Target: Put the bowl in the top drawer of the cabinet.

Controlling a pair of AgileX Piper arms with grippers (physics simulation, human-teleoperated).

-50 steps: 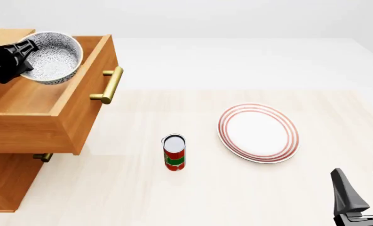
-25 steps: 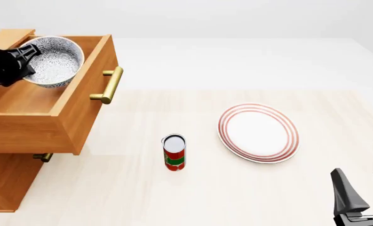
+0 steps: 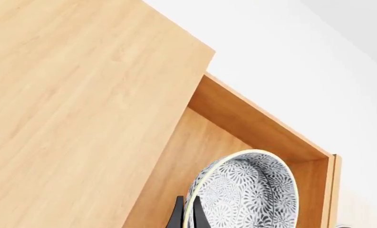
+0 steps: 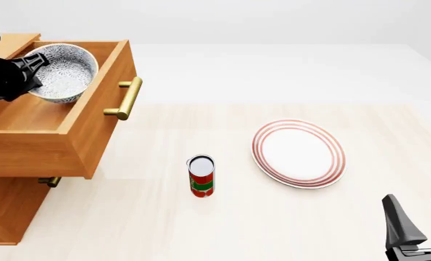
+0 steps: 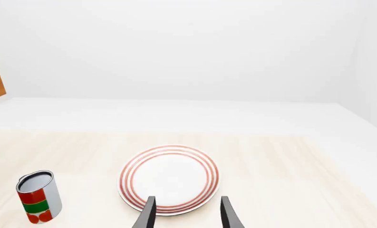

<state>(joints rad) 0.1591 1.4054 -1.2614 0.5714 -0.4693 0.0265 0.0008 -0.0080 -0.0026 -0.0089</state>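
The grey-blue patterned bowl (image 4: 69, 73) hangs tilted inside the pulled-out top drawer (image 4: 99, 117) of the wooden cabinet (image 4: 5, 215). My left gripper (image 4: 31, 69) is shut on the bowl's left rim. In the left wrist view the bowl (image 3: 255, 192) stands on edge over the drawer's floor (image 3: 195, 156), its rim pinched between the black fingers (image 3: 175, 216). Whether the bowl touches the drawer floor I cannot tell. My right gripper (image 4: 414, 200) is open at the near right, with nothing between its fingers (image 5: 149, 213).
A white plate with red rings (image 4: 299, 154) lies right of centre, just ahead of the right gripper. A red and green can (image 4: 200, 175) stands upright between plate and cabinet. The drawer's brass handle (image 4: 128, 98) juts toward the table; a lower handle (image 4: 50, 181) shows beneath.
The left gripper has lowered the bowl a little deeper into the drawer, and its opening faces more upward. The right arm has not moved.
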